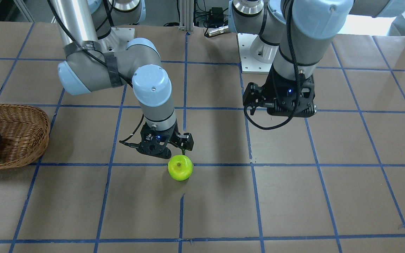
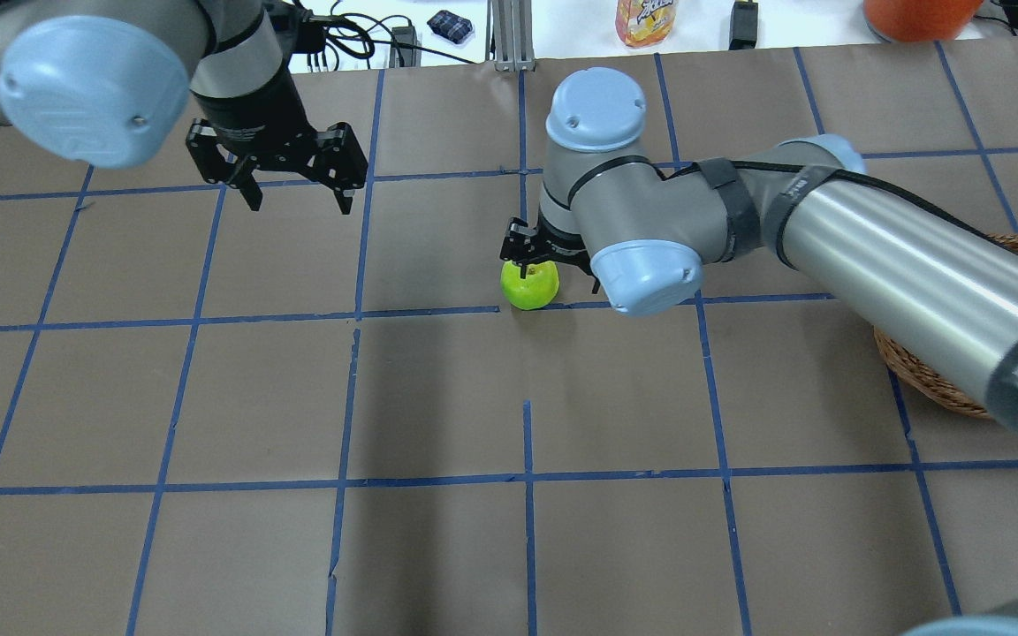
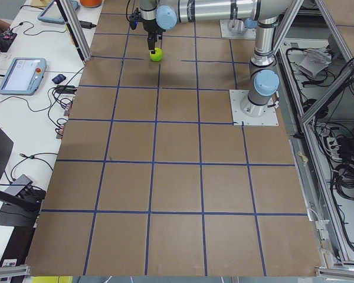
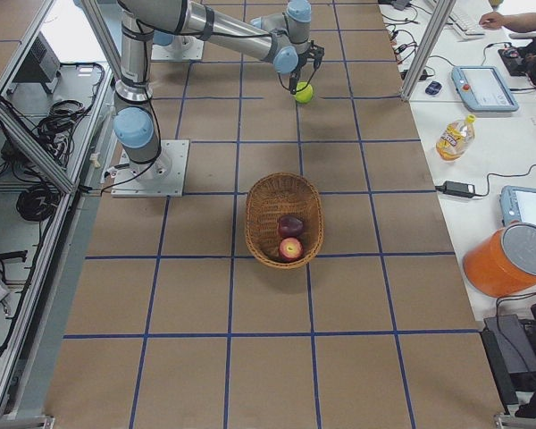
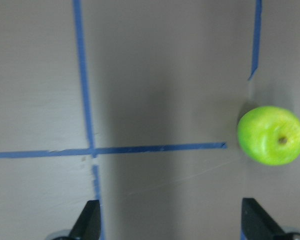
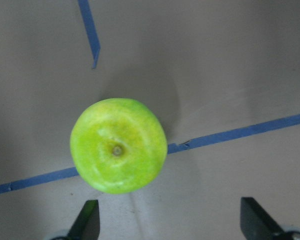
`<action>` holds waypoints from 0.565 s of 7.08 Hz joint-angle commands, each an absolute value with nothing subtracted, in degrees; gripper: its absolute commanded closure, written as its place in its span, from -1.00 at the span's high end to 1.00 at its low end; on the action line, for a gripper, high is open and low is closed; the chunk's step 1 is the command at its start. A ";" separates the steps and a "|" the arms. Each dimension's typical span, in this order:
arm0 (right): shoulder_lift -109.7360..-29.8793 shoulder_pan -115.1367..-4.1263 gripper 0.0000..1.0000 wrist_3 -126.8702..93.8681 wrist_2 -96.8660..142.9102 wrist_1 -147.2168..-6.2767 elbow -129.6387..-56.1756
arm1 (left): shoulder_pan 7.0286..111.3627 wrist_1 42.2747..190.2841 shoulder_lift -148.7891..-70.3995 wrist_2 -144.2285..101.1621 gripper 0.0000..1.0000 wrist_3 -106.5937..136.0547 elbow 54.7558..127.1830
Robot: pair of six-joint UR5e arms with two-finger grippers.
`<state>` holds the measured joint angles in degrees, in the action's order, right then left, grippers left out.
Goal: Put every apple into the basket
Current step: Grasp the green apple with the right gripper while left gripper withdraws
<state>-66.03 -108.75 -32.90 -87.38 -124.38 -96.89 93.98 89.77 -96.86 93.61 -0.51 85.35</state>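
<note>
Room: green apple [image 1: 180, 167] on table [image 1: 294, 196], wicker basket [image 4: 259, 214] well apart.
Right gripper [image 6: 171, 222]: fingers spread, directly over apple.
Left gripper [image 2: 300, 205]: fingers spread, aloft.

Lone apple [image 1: 180, 167] on surface [image 1: 294, 196], mid-table, sitting on a tape line [image 6: 240, 132]. Right claw [image 6: 169, 225] above it. Left claw [image 2: 300, 205] well apart, toward robot's left. Basket [image 4: 272, 201] well apart, toward robot's right; inside it near apple [image 4: 290, 249] and far apple [image 4: 290, 225], touching.
</note>
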 commanded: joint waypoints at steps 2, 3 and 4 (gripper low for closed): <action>-59.17 -110.30 1.00 -34.19 -89.74 -126.89 -92.29 | 90.37 92.38 -91.76 93.79 1.00 -0.79 86.14; -58.02 -110.30 1.00 -33.67 -89.56 -127.26 -92.20 | 89.48 92.29 -91.67 92.82 1.00 -1.31 86.22; -56.88 -110.30 1.00 -33.31 -89.13 -127.27 -91.68 | 89.91 92.29 -91.58 92.90 1.00 -1.06 86.05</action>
<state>-58.42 -110.28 -33.76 -89.46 -126.89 -92.22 90.16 92.32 -91.80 93.22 -1.08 86.17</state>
